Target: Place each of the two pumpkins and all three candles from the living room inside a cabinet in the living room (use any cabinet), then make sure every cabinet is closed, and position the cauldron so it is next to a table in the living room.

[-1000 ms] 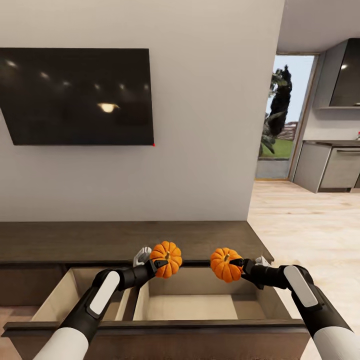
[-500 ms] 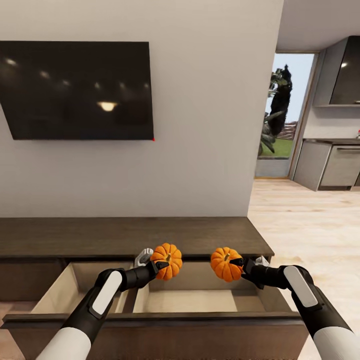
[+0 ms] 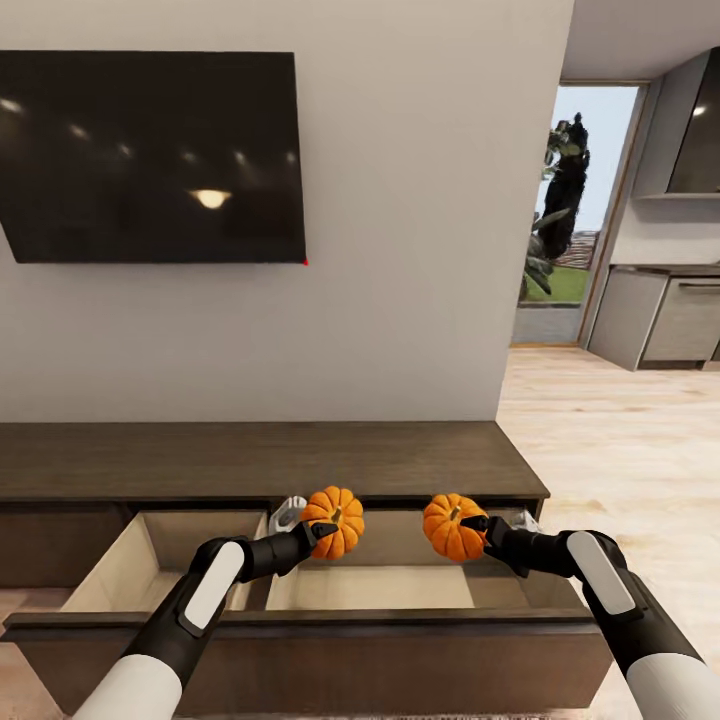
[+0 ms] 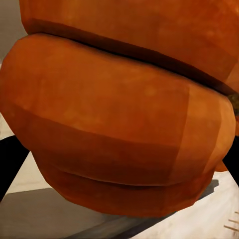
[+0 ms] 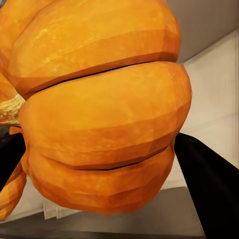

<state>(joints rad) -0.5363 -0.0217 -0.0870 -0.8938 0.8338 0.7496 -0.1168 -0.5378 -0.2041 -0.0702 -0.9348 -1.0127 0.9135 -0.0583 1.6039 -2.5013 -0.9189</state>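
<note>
both grippers, left [image 3: 318,530] and right [image 3: 477,527], clamp small ribbed orange pumpkins [image 3: 333,520] [image 3: 452,527] above the long dark brown cabinet's open pale drawer [image 3: 370,588]; nothing stored yet.

The head view looks down across the open cabinet [image 3: 300,600]; each wrist view sits almost against, seemingly, its pumpkin [image 4: 119,124].

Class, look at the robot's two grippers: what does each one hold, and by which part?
Each holds a pumpkin by its ribbed sides: the left gripper the left pumpkin, the right gripper the right pumpkin, over the open drawer.
</note>
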